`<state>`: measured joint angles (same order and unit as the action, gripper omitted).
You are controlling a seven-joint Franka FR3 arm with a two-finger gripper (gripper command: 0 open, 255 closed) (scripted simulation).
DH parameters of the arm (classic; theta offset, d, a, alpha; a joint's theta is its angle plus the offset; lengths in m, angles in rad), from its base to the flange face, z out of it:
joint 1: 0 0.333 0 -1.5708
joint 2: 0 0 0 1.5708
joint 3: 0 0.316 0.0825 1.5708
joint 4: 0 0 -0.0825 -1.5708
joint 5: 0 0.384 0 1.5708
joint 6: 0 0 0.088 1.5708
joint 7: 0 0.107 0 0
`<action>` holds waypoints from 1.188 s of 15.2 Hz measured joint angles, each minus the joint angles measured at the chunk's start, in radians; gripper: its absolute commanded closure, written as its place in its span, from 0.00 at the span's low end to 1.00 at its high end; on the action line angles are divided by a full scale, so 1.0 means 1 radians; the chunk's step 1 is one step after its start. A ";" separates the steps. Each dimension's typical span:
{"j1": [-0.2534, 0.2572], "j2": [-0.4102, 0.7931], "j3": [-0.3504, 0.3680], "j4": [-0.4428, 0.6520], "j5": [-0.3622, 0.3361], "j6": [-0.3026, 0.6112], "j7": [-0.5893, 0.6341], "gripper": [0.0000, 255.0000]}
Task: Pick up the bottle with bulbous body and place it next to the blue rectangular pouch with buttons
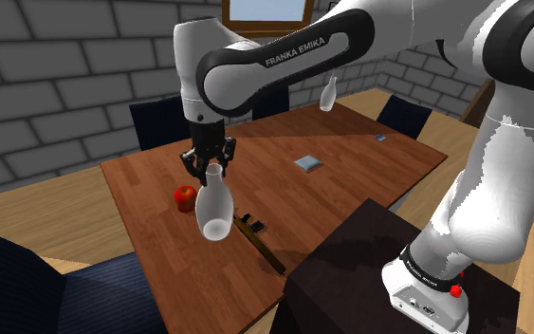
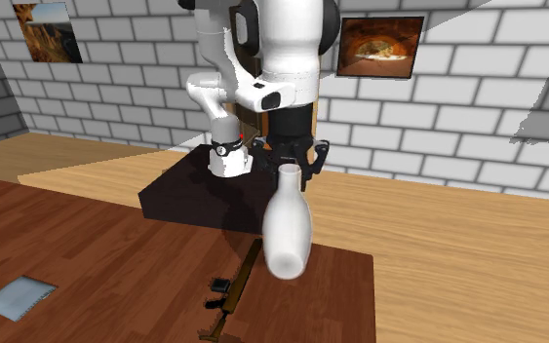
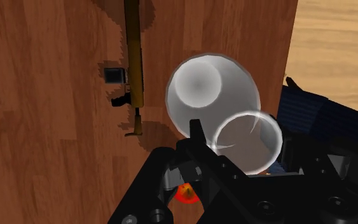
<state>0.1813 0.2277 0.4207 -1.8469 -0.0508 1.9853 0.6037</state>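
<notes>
Tool [image 1: 209,162] clenched on white bottle [image 1: 213,207] neck, above table [image 1: 350,142]; arm [image 1: 284,57] lettered FRANKA EMIKA.

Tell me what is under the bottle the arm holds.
The bottle hangs from the pincer above the brown wooden table. A long brown gun-like object lies beside, not under it. The bottle's body covers the spot directly beneath.
</notes>
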 measured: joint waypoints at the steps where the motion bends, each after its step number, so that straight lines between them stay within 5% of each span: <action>1: 0.001 -0.004 0.001 0.011 0.002 -0.015 0.001 1.00; 18: -0.004 -0.056 0.007 0.177 0.026 -0.228 -0.010 1.00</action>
<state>0.1776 0.1720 0.4275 -1.6695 -0.0251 1.7570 0.5936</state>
